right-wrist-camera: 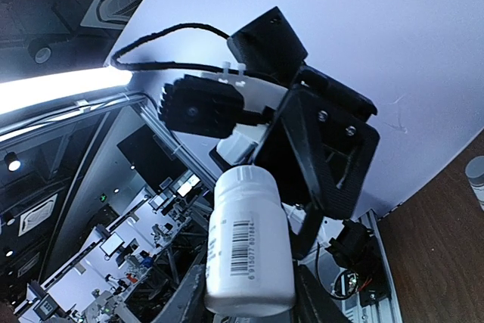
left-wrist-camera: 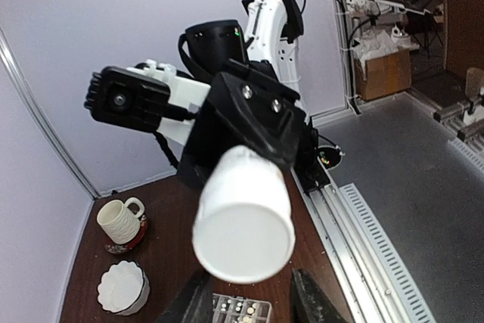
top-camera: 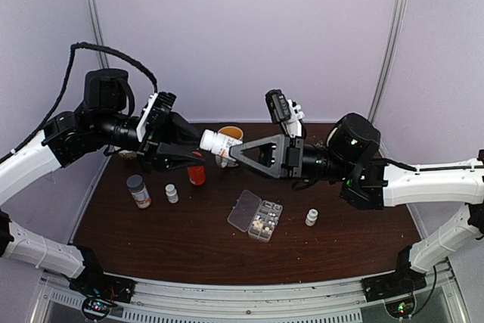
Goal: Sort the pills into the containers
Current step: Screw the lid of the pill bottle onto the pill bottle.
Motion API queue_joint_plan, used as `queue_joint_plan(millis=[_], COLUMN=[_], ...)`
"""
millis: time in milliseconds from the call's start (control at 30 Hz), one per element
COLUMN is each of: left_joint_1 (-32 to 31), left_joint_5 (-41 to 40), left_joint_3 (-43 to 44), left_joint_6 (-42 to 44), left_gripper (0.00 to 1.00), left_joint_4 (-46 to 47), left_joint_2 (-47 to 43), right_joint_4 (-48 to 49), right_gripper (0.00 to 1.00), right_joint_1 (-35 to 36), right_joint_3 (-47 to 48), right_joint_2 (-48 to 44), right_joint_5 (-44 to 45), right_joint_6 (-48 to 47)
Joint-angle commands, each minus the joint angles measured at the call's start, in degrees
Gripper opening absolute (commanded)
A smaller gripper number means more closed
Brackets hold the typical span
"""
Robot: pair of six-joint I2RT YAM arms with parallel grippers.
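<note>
Right gripper [right-wrist-camera: 249, 300] clamps the white bottle [top-camera: 217, 141] in mid-air. Left gripper [left-wrist-camera: 253, 302] flanks its other end; contact cannot be determined.

The left arm [top-camera: 23, 164] and right arm [top-camera: 431, 185] have white shells on the long links and black housings at the joints. A braided black cable [top-camera: 113, 52] loops over the left one. Black triangular frames with bright silver screws carry the dark fingers [right-wrist-camera: 189, 300].
</note>
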Motion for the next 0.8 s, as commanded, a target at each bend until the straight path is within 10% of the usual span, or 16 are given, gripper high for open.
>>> queue_joint_plan(millis=[0, 400, 567, 767], left_joint_1=[-0.39, -0.34, -0.35, -0.35], left_joint_5=[2.13, -5.66, -10.16, -23.84], left_joint_3=[0.91, -0.51, -4.8, -3.36], left_joint_6=[17.88, 11.66, -5.53, -35.73], left_gripper=[0.39, 0.69, 0.97, 0.98], left_joint_4=[-5.59, 1.06, 9.15, 8.04], left_joint_2=[0.44, -2.19, -5.79, -7.15], right_joint_4=[6.84, 4.15, -6.91, -20.57], right_gripper=[0.0, 0.0, 0.0, 0.0], right_joint_1=[0.32, -2.9, -3.31, -1.93], right_joint_3=[1.36, -4.67, -5.07, -3.12], right_joint_2=[-0.3, -5.75, -10.3, -13.6], right_joint_5=[-3.06, 0.43, 2.66, 10.75], right_joint_6=[4.96, -1.33, -17.14, -40.11])
